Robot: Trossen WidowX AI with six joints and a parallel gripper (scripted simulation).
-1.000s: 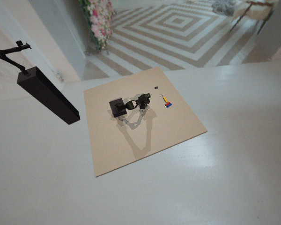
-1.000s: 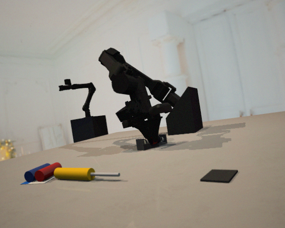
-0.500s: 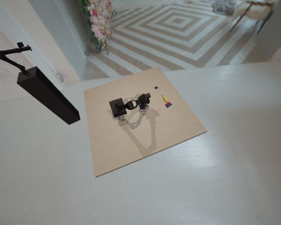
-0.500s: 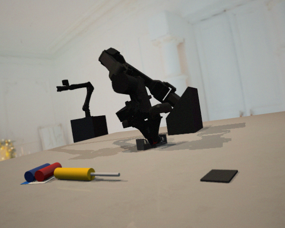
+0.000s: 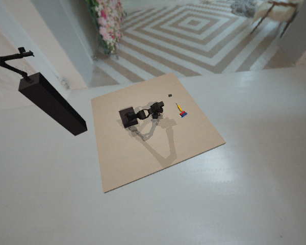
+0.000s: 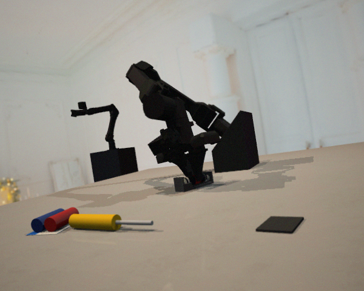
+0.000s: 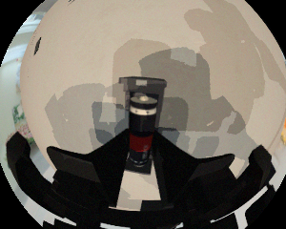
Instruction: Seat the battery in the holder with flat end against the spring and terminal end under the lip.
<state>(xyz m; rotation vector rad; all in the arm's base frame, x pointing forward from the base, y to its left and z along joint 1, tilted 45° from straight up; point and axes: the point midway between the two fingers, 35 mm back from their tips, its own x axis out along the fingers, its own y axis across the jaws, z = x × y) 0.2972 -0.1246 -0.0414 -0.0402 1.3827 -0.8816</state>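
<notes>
My gripper (image 7: 141, 133) (image 6: 197, 179) (image 5: 156, 114) is shut on the battery (image 7: 142, 129), a dark cylinder with a red band near the fingers and a pale band toward its far end. In the wrist view the battery lies lengthwise in the dark holder (image 7: 142, 84) (image 6: 182, 184), its far end close under the holder's far wall. In the exterior view the fingers reach down into the holder on the tan board (image 6: 301, 188) (image 5: 148, 163). A bit of red shows between the fingers there. The spring and the lip are hidden.
A yellow-handled screwdriver (image 6: 96, 221) (image 5: 179, 106), a red cylinder (image 6: 60, 218) and a blue cylinder (image 6: 44, 219) lie together to one side. A flat black square (image 6: 279, 224) (image 5: 170, 95) lies apart. The arm's black base block (image 6: 236, 143) (image 5: 128, 117) stands behind the holder.
</notes>
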